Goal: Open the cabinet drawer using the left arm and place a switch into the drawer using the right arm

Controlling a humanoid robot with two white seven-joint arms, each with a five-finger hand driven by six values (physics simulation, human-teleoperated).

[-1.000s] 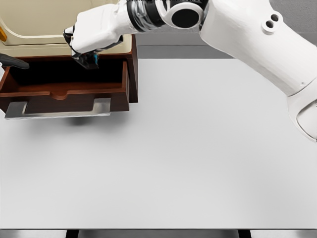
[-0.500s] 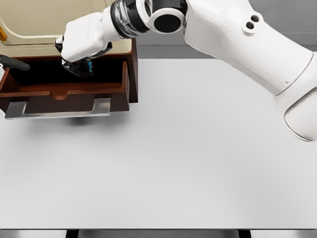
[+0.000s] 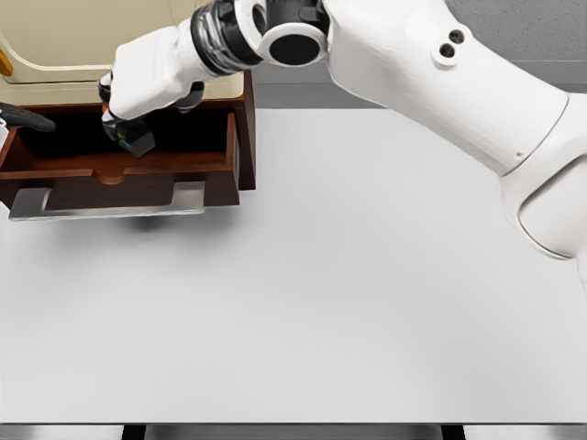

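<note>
Switch (image 3: 131,137) in right hand's (image 3: 147,78) curled fingers (image 3: 112,108) over open drawer (image 3: 119,167).

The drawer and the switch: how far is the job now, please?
Done: the drawer stands pulled open. In hand: the right hand holds the dark switch over the drawer's inside. Left: release it there and withdraw. The left hand barely shows at the left edge.

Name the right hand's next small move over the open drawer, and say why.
Probably open the fingers and let go: the right hand holds the switch low inside the open drawer, within its walls, so a release should drop it in.
</note>
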